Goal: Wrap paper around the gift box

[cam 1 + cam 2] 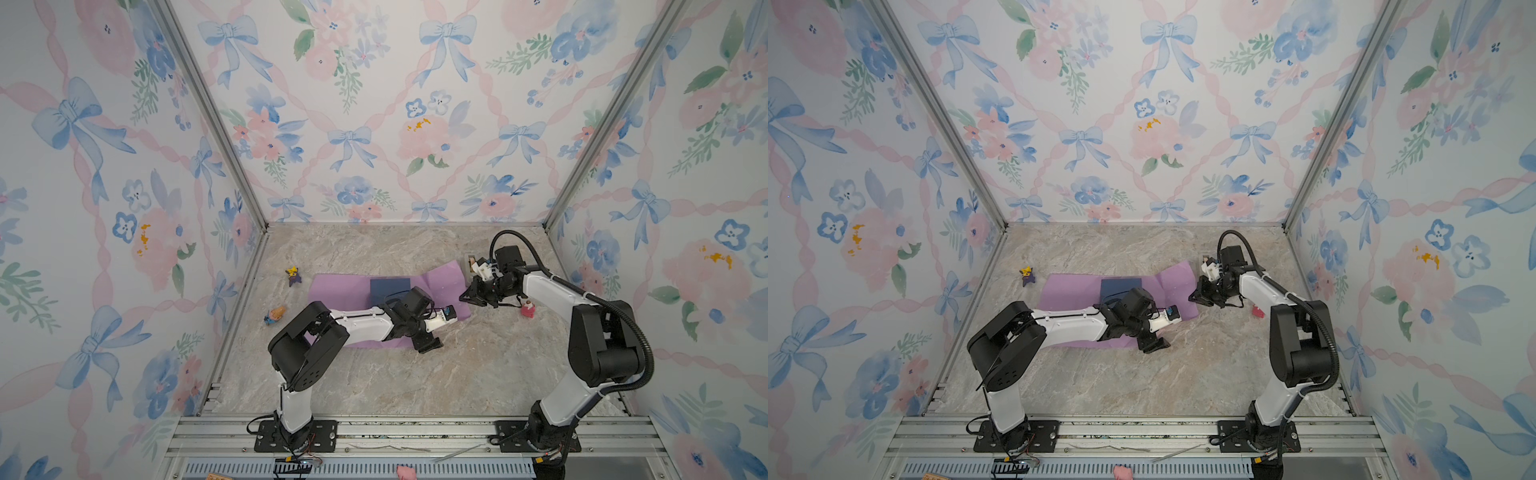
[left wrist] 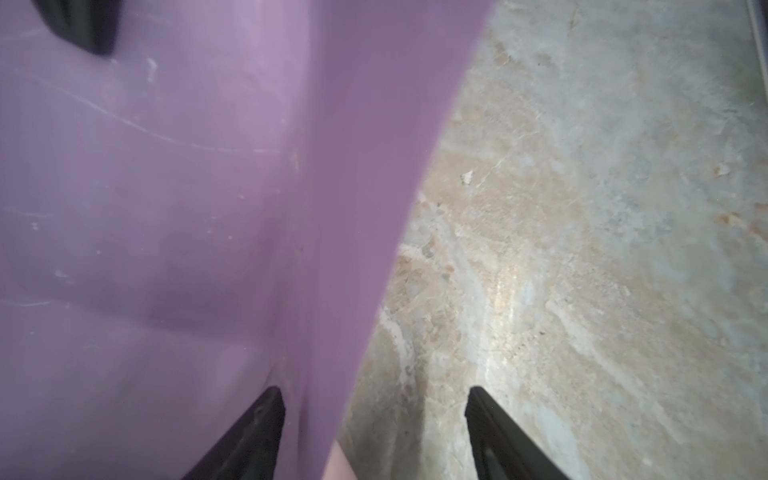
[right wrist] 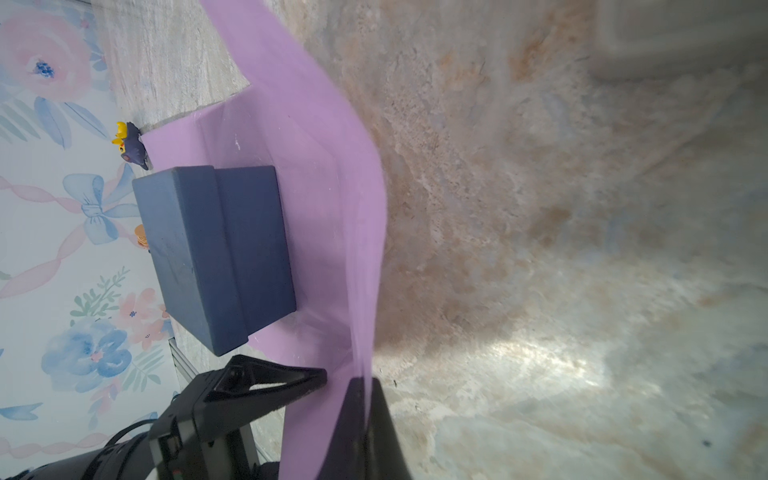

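The lilac paper lies spread on the marble table, and the navy gift box rests on its middle. My right gripper is shut on the paper's right edge, which rises from the table as a curved flap. My left gripper is open at the paper's near right corner. The paper's edge runs between its fingers, with one finger against the sheet and a strip of pale pink underside showing.
A purple and yellow toy sits by the paper's far left corner and an orange and blue toy at the left. A pink and red toy stands right of my right gripper. A small grey dispenser sits behind it.
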